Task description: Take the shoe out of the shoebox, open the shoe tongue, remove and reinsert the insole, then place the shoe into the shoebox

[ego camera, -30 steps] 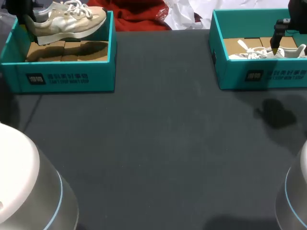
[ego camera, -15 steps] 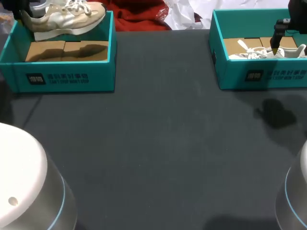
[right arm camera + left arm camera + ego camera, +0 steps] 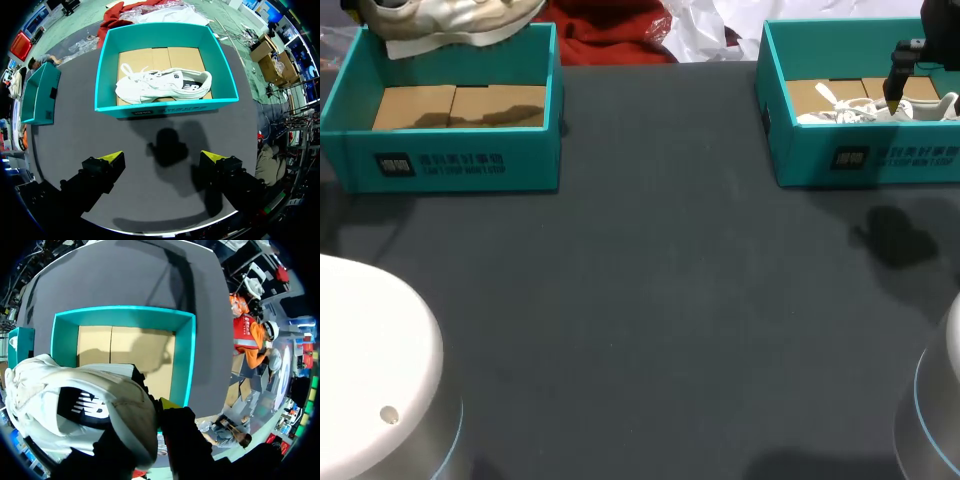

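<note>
Black blocky end effector fingers (image 3: 100,172) carry yellow tips; rounded white arm links (image 3: 365,340) bear pale-blue rings.

Table (image 3: 660,300) before me: one, dark grey matte top, evenly lit from above. One soft dark shadow (image 3: 895,238) toward its right side.

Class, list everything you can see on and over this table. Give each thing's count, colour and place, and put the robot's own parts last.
table: one, dark grey, under everything
left shoebox: one, teal with a brown cardboard floor, far left, nothing inside
right shoebox: one, teal, far right, holding a shoe
beige shoe: one, beige with white laces, held in the air over the left shoebox's far edge
white shoe: one, white, lying in the right shoebox
left end effector: one, black with yellow tips, gripping the beige shoe
right end effector: one, black with yellow tips, open, above bare table before the right shoebox
</note>
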